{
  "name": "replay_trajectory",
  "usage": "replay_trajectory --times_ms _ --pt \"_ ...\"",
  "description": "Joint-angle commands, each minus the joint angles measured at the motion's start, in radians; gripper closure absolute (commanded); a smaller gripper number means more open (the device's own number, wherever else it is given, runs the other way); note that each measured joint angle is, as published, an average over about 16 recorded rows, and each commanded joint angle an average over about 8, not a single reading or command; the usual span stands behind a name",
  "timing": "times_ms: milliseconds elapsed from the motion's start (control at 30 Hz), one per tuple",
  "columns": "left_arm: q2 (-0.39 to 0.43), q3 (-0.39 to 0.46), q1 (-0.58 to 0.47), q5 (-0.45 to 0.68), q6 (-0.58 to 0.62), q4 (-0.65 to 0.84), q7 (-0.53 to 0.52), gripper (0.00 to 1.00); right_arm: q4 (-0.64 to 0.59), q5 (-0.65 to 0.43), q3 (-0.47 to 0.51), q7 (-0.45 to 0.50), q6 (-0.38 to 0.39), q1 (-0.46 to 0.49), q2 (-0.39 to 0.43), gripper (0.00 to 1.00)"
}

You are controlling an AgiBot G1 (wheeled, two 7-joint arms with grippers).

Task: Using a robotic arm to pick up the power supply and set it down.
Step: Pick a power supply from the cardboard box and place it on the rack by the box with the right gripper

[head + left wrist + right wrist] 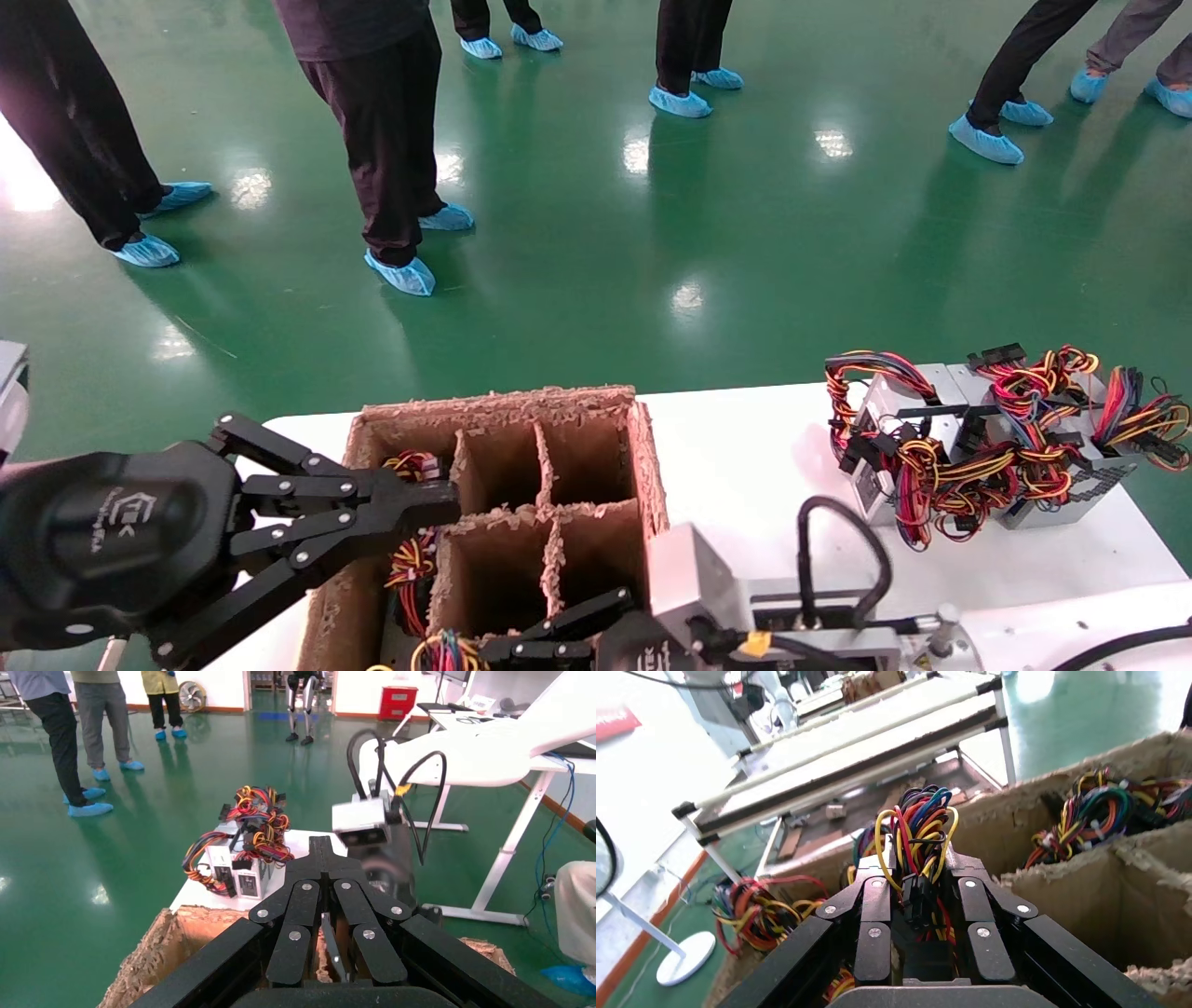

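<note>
My right gripper (492, 646) reaches low over the near-left cell of a divided cardboard box (503, 403). In the right wrist view the right gripper (916, 859) is shut on a red, yellow and black wire bundle (916, 818) and a black connector of a power supply. That unit's metal body is hidden below the fingers. My left gripper (449, 504) hovers shut and holding nothing over the box's left side; the left wrist view shows the left gripper (320, 848) with fingertips together. Several more silver power supplies (987, 457) lie on the white table at the right.
Other wire bundles (413, 559) fill the box's left cells, and the right cells (591, 461) look bare. Bare white table (745, 466) lies between box and the pile of power supplies (239, 860). People in blue shoe covers (400, 275) stand on the green floor beyond.
</note>
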Motion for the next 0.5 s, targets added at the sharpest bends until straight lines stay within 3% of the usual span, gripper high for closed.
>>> replay_trajectory --times_ms 33,500 --pt "0.0 0.0 0.0 0.0 0.0 0.0 0.0 1.0 0.003 0.018 0.008 0.008 -0.005 0.0 0.005 1.0" --pt "0.0 0.0 0.0 0.0 0.0 0.0 0.0 1.0 0.131 0.149 0.096 0.114 0.021 0.033 0.093 1.0"
